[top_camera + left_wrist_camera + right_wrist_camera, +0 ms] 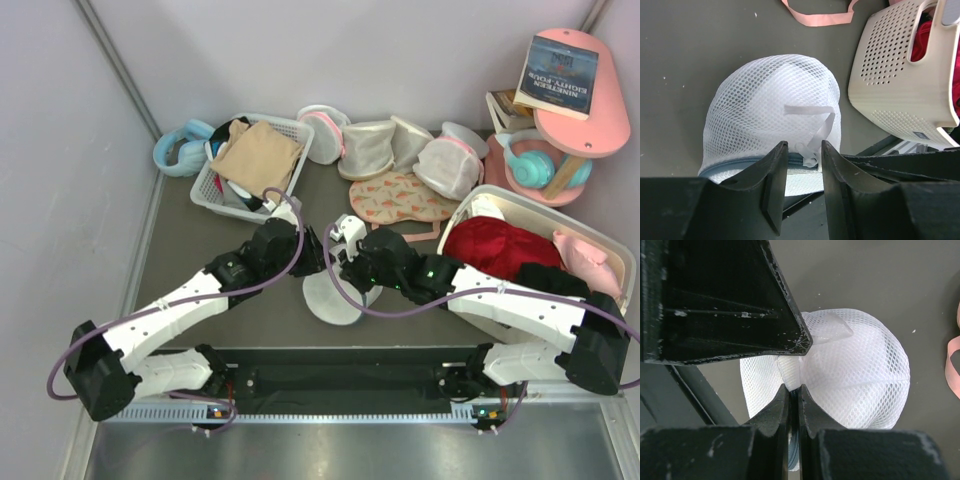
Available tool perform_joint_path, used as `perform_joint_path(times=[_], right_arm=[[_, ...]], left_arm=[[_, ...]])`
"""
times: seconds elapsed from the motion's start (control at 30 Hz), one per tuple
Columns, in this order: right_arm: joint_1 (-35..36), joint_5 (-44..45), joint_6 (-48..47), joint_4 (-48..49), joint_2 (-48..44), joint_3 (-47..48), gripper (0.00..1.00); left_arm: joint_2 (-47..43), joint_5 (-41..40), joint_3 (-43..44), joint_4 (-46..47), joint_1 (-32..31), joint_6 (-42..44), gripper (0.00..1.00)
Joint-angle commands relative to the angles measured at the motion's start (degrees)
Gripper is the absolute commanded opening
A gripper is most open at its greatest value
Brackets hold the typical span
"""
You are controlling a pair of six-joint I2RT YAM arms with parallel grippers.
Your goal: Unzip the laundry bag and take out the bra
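Note:
The laundry bag [335,298], a round white mesh dome, is held up above the dark table between my two arms. In the left wrist view the laundry bag [770,100] has a grey-blue zipper [735,165] along its rim. The white zipper pull [811,159] sits between the fingers of my left gripper [802,150], which stand slightly apart and do not pinch it. My right gripper [794,390] is shut on the bag's rim by the zipper, and the mesh [860,365] puckers there. From above, the left gripper [322,262] and right gripper [348,270] meet over the bag. The bra is hidden.
A cream perforated basket [590,235] with a red garment [495,250] stands right of the bag, also in the left wrist view [900,85]. A white slatted basket [208,190] with tan cloth, several pink-trimmed mesh bags [450,165] and a pink-patterned cloth [400,198] lie behind.

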Motion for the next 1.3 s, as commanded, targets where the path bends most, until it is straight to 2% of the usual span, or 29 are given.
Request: perform_joint_path(times=[0.0, 0.2, 0.8, 1.0, 1.27], right_arm=[[0.58, -0.47, 0.54, 2.01, -0.96, -0.21, 0.0], [0.58, 0.67, 0.89, 1.83, -0.87, -0.21, 0.0], [0.23, 3.83, 1.77, 0.43, 0.1, 0.23, 0.0], [0.23, 4.36, 2.12, 0.34, 0.19, 0.31, 0.0], [-0.82, 7.61, 3.88, -1.68, 0.28, 0.23, 0.0]], left_arm=[[1.1, 1.71, 2.09, 3.2, -0.28, 1.66, 0.37], [0.66, 3.47, 2.09, 3.73, -0.28, 1.57, 0.31], [-3.56, 1.01, -1.33, 3.64, -0.28, -0.45, 0.0], [-3.56, 1.19, -2.04, 4.26, -0.28, -0.8, 0.0], [-9.09, -6.71, -4.49, 0.56, -0.19, -1.06, 0.0]])
